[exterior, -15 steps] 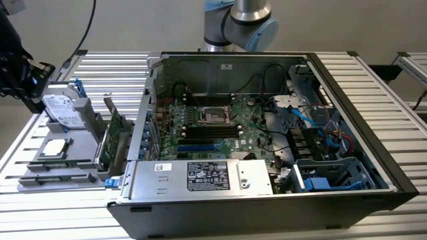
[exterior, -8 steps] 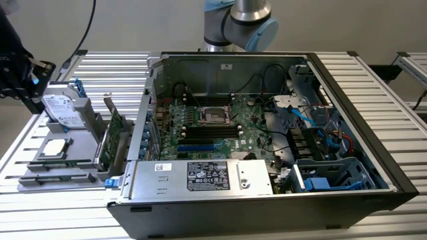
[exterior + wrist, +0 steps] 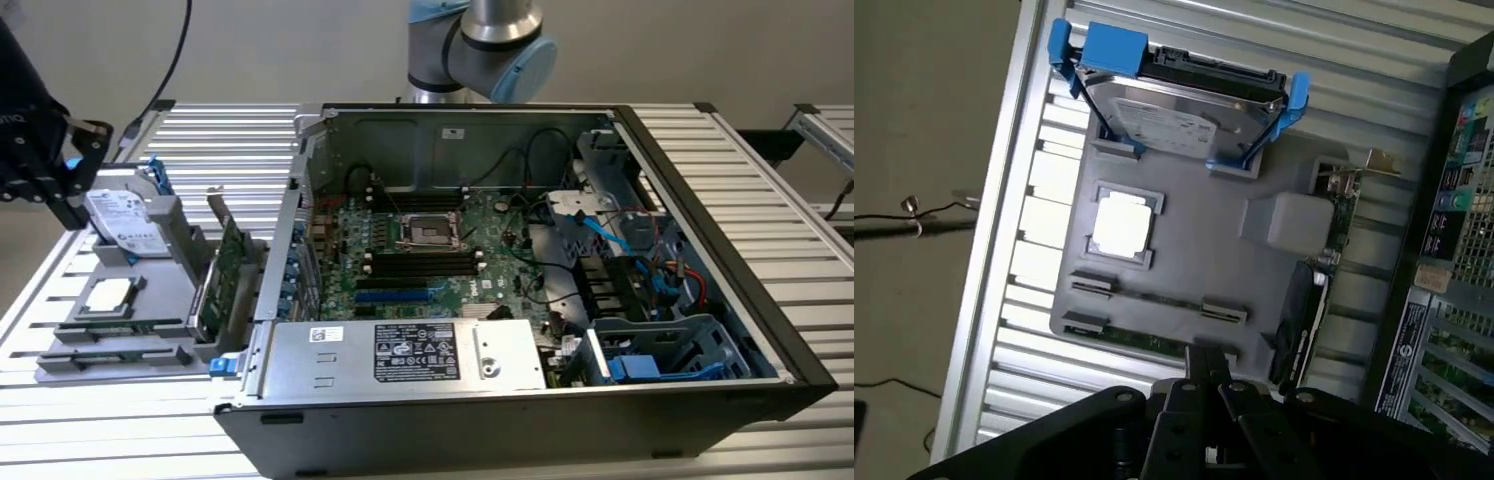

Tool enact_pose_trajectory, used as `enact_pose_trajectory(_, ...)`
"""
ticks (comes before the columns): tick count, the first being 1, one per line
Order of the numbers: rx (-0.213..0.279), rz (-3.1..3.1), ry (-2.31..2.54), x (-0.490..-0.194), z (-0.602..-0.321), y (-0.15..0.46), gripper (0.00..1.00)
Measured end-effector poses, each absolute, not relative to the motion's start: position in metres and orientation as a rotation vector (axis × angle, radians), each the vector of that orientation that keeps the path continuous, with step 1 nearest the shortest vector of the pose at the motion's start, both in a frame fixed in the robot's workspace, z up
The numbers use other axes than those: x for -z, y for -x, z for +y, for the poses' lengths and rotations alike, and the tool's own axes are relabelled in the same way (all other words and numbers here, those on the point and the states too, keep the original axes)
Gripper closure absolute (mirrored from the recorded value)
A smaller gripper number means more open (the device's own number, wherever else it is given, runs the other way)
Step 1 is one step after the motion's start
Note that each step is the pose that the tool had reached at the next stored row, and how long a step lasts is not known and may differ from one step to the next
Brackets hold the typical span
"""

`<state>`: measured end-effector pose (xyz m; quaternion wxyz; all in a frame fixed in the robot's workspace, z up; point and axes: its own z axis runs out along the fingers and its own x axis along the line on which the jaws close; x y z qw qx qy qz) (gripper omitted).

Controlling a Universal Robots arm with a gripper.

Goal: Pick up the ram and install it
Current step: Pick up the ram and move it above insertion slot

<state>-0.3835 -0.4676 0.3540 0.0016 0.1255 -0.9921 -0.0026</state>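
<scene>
Claw [image 3: 1207, 368]: fingers together, nothing held; hangs above the grey tray [image 3: 1204, 265], apart from it.
Ram [image 3: 1144, 340]: thin green stick, seemingly on edge in the tray's near holder, at the exterior view's left of the open computer case [image 3: 763, 300]. Probably light, stiff and fragile; best pinched across its flat faces at mid-length, by the upper edge.
Also on tray: processor [image 3: 1122, 225]; hard drive [image 3: 1184, 115], far end; expansion card [image 3: 1336, 235], case side.
</scene>
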Motion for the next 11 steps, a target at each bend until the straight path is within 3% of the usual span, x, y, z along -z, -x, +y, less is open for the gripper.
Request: enact_pose_trajectory(11, 0.008, -3.058, -0.704, -0.3507, -0.4675, 0.3837, 0.89)
